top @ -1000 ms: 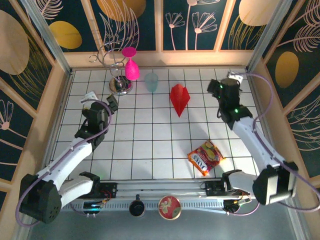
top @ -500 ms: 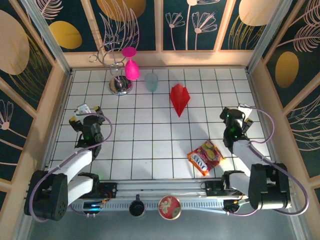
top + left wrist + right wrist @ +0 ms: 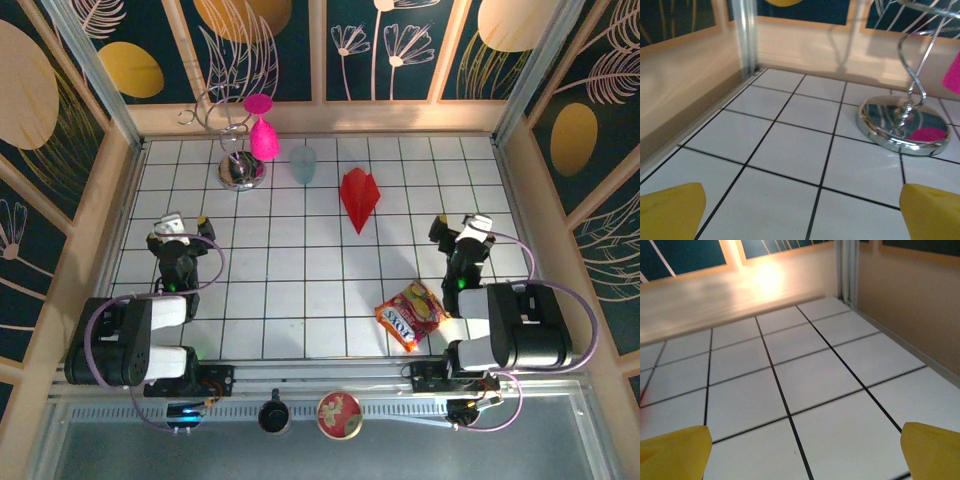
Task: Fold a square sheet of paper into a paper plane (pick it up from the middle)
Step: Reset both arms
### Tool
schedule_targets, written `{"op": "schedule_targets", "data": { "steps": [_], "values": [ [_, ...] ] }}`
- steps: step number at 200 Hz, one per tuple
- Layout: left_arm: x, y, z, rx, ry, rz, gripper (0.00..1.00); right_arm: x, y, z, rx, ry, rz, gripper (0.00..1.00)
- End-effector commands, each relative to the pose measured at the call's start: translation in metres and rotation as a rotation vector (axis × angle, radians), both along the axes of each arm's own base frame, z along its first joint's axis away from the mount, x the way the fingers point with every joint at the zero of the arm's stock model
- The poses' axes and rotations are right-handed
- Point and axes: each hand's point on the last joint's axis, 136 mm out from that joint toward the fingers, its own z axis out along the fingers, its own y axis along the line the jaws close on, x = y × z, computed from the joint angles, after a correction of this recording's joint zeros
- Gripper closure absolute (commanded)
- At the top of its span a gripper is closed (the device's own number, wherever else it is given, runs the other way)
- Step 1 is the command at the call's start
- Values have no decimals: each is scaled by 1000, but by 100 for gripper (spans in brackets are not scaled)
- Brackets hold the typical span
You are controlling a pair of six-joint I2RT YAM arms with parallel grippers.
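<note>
1. Where the gridded worktop (image 3: 300, 290) nears its far wall, the paper plane (image 3: 359, 198) lies flat, its sharp point toward the arms.
2. A pale cup (image 3: 303, 163) stands near it.
3. The left gripper (image 3: 183, 228) and the right gripper (image 3: 460, 228) sit well apart from it, both spread wide and holding nothing.

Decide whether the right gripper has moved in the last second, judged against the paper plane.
Yes. The right gripper drew back from level with the paper plane toward its base, nearer the snack packet.
</note>
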Motion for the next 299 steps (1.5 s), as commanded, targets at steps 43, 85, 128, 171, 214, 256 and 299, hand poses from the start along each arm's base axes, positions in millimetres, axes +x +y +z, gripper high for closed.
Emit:
{"op": "schedule_targets", "data": {
  "steps": [43, 85, 128, 171, 214, 256, 299],
  "values": [
    [22, -9, 12, -11, -78, -130, 2, 9, 9, 17, -4, -109, 101, 3],
    [8, -7, 13, -11, -147, -113, 1, 12, 13, 12, -22, -111, 113, 2],
    [12, -3, 9, -11, -119, -89, 1, 16, 14, 7, -25, -83, 120, 1],
    [10, -5, 11, -10, -129, -97, 1, 16, 15, 8, -24, -84, 122, 1],
    [6, -29, 13, 32, -144, -245, 1, 17, 15, 8, -24, -85, 123, 1],
    [16, -41, 9, 44, -108, -315, 1, 16, 14, 7, -25, -82, 120, 1],
    [21, -29, 6, 27, -86, -247, 1, 16, 14, 8, -24, -84, 121, 1]
  ]
}}
